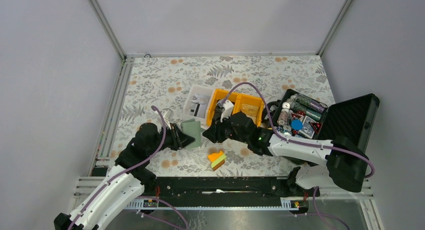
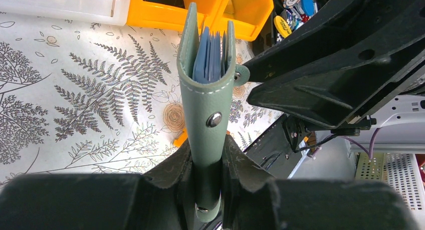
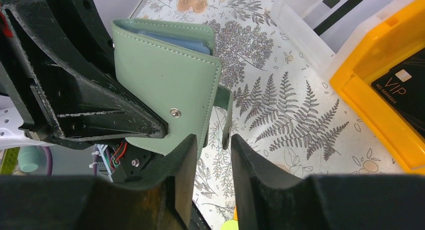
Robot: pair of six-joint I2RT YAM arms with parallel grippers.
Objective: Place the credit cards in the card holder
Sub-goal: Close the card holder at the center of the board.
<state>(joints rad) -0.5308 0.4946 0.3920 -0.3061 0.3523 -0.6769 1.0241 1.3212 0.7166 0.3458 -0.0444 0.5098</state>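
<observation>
**Left claw pinching the card holder, right claw waiting at its strap**

The left gripper (image 2: pixel 207 146) is pinching the card holder (image 2: pixel 208 97) by its near end, with pads pressed onto both covers, and is holding it on edge above the floral table (image 2: pixel 75 89). The left wrist view is showing it edge-on, its covers slightly parted and the blue inner leaves (image 2: pixel 208 57) standing between them. Its open mouth and long axis are pointing away from the claw toward the yellow bins (image 2: pixel 165 12).

The right wrist view is showing what that one hides: the flat grey-green cover, its snap stud (image 3: pixel 175 112), and the strap (image 3: pixel 225 109) dangling off the free edge. The right gripper (image 3: pixel 214 145) is sitting with its fingers a little apart. The strap's tip is hanging at the mouth of that gap; whether it is touching a pad cannot be told.

Only this view is giving readable writing. The black card (image 3: pixel 403 87) lying in the yellow bins is reading "VIP" above a line beginning "NO", its digits too small to read. The white card (image 3: pixel 346 14) is lying in the clear bin (image 3: pixel 300 24) alongside.

The top view is placing the holder between both claws. The wedge block (image 1: pixel 217 160) is lying nearer the bases, the tan card (image 1: pixel 249 108) is in a yellow bin, and the black case (image 1: pixel 351 120) of poker chips (image 1: pixel 295 121) is standing open at the right.
</observation>
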